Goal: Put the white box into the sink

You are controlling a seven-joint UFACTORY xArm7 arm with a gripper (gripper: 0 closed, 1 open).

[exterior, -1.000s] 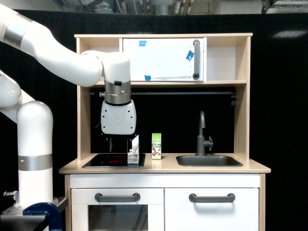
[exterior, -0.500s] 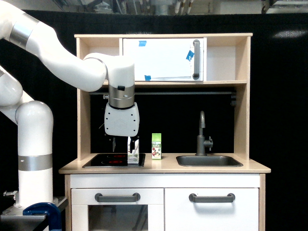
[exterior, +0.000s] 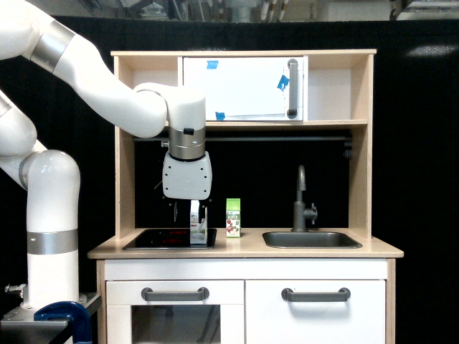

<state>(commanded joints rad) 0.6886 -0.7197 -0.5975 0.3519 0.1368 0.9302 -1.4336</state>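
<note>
White box [exterior: 196, 221] upright on stovetop [exterior: 154, 239], claw [exterior: 189, 211] fingers astride; grip unclear.

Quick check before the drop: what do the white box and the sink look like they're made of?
The white box looks like printed paperboard, matte: folded top and print low on its front suggest a carton. The sink looks like dark grey metal with a dull sheen along its rim, though painted plastic can't be ruled out.

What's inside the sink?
The sink looks shallow and dark, and nothing sticks up above its rim. From this side view its bottom is hidden, so something flat could lie there unseen. The tap stands behind it.
</note>
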